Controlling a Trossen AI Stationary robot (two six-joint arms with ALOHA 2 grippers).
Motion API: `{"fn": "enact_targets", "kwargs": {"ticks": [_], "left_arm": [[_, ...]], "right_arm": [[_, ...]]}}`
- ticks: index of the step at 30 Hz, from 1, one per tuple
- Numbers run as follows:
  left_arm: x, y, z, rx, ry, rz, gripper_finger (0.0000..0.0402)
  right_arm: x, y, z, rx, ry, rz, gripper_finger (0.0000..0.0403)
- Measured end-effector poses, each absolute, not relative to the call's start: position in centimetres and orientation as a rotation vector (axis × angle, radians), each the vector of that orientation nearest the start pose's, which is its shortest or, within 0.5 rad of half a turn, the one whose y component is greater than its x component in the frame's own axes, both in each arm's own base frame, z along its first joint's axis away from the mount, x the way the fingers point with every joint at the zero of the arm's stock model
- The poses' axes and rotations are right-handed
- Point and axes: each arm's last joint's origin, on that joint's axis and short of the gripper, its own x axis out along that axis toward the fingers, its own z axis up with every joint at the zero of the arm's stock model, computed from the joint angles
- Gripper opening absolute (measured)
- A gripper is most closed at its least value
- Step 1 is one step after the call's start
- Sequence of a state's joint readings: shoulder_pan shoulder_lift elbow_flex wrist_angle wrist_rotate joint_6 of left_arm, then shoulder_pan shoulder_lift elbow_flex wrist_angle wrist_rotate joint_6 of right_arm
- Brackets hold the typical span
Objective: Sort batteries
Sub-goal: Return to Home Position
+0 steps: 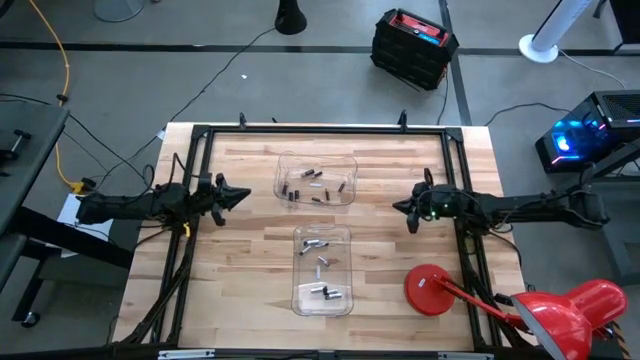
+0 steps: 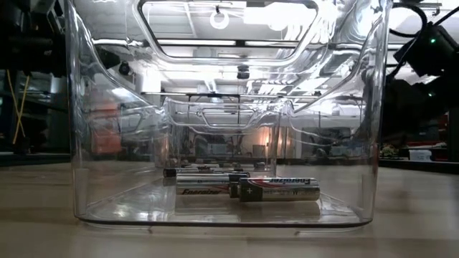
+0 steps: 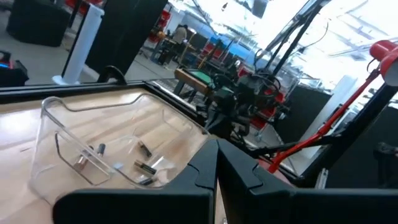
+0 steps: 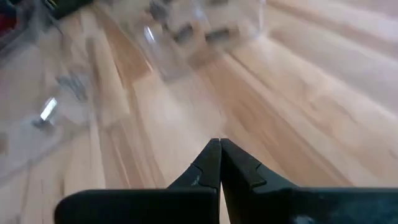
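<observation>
Two clear plastic bins sit on the wooden table. The far bin (image 1: 316,180) holds several small dark batteries (image 1: 312,175). The near bin (image 1: 322,270) holds several larger silvery batteries (image 1: 322,292), seen up close in the low view (image 2: 247,188) lying flat on the bin floor. My left gripper (image 1: 244,195) hovers at the table's left side, shut, pointing toward the far bin; its wrist view shows the fingertips (image 3: 216,149) closed with nothing between them. My right gripper (image 1: 398,207) hovers at the right side, shut (image 4: 219,146), empty, pointing left.
A red desk lamp lies at the table's near right corner, its round base (image 1: 430,289) on the wood. A black frame (image 1: 320,130) runs around the table. Bare wood (image 1: 250,260) lies between the bins and each arm.
</observation>
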State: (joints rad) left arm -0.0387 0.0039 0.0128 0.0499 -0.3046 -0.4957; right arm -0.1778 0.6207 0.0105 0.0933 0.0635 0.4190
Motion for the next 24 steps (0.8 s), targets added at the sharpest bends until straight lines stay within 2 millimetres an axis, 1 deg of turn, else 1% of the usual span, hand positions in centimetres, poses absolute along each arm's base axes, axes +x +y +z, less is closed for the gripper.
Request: {"fn": "enact_targets", "kwargs": {"ticks": [2,5,10,11,15,24], "left_arm": [[9.6,0.5,17.2,-0.502,-0.121,0.239,0.0001],[9.6,0.5,17.2,-0.502,-0.121,0.239,0.0001],[9.6,0.5,17.2,-0.502,-0.122,0.240,0.0001],[9.6,0.5,17.2,-0.501,-0.121,0.240,0.0001],[9.6,0.5,17.2,-0.501,-0.121,0.239,0.0001],[9.6,0.4,17.2,-0.501,-0.114,0.224,0.0001]], "right_arm": [[11.8,-2.1,12.0,0.432,0.458,-0.325,0.0000],[11.5,-1.6,13.8,0.424,0.293,-0.213,0.0000],[10.0,-1.0,16.5,0.428,0.004,-0.109,0.0000],[9.7,-0.9,16.9,0.425,-0.044,-0.096,0.0000],[9.5,-0.8,18.2,0.422,-0.183,-0.061,0.0000],[9.6,-0.7,18.0,0.422,-0.155,-0.048,0.0000]]}}
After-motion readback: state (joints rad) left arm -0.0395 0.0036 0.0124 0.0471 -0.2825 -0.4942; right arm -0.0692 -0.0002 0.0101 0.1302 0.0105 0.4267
